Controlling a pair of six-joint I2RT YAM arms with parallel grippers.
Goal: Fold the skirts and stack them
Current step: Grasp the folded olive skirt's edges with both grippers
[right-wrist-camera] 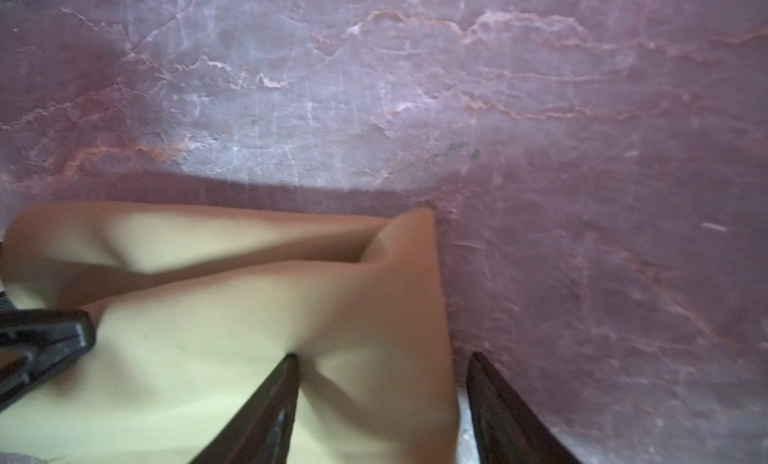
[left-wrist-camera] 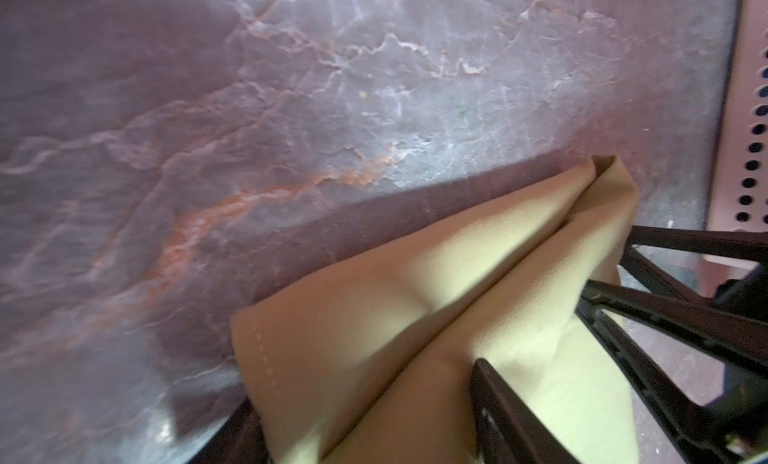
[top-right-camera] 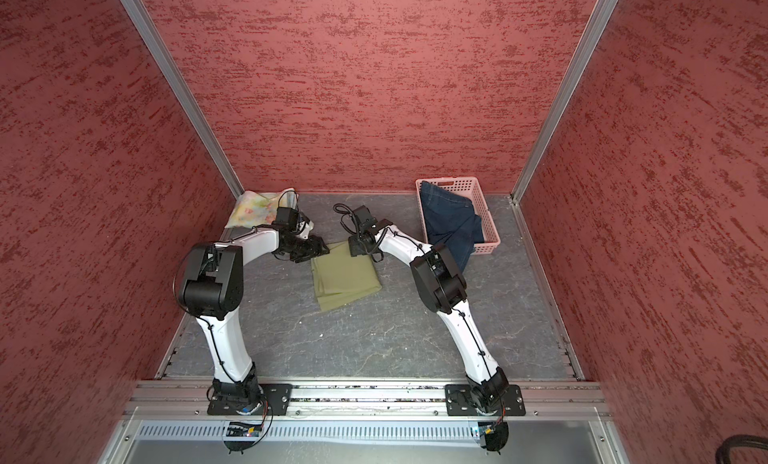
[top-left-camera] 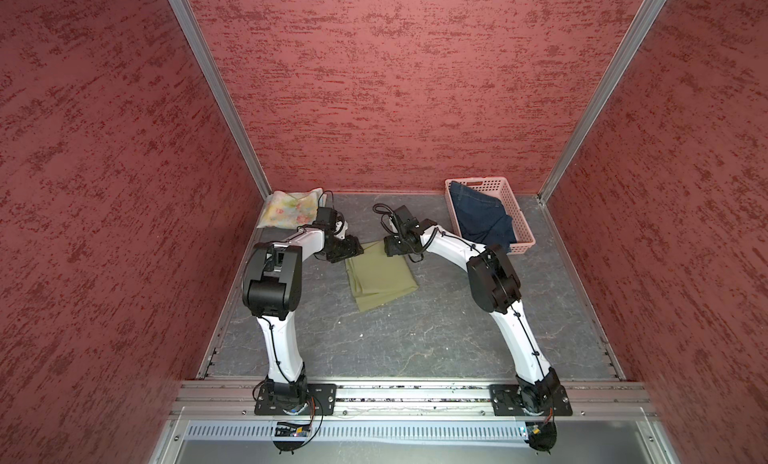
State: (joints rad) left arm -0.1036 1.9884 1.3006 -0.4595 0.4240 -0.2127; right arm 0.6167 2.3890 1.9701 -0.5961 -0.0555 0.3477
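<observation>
The red textured walls (top-left-camera: 374,87) are enclosing a grey marbled counter (top-left-camera: 415,337) on 3 sides. 2 white-and-black arms are reaching from the near rail toward the middle, the left arm (top-left-camera: 274,283) and the right arm (top-left-camera: 494,283) bending inward so their jaws are facing each other over the same cloth. A pink perforated basket (top-left-camera: 518,218) is sitting at the far right of the counter, and the dark blue denim skirt (top-left-camera: 478,216) is lying in it, 1 part spilling over the near rim. The olive-green skirt (top-left-camera: 380,277) is lying folded in the middle of the counter, its far edge bunching into a ridge between the 2 sets of jaws. The pale floral skirt (top-left-camera: 291,210) is resting folded in the far left corner, well apart from the other 2. In the left wrist view the left jaws are standing apart with a corner of the olive cloth filling the gap; whether they are pinching it I cannot tell. In the right wrist view the right jaws are spread, 1 finger (right-wrist-camera: 270,403) lying on the olive cloth and the other finger (right-wrist-camera: 498,403) sitting on bare counter just beside the cloth's edge.
</observation>
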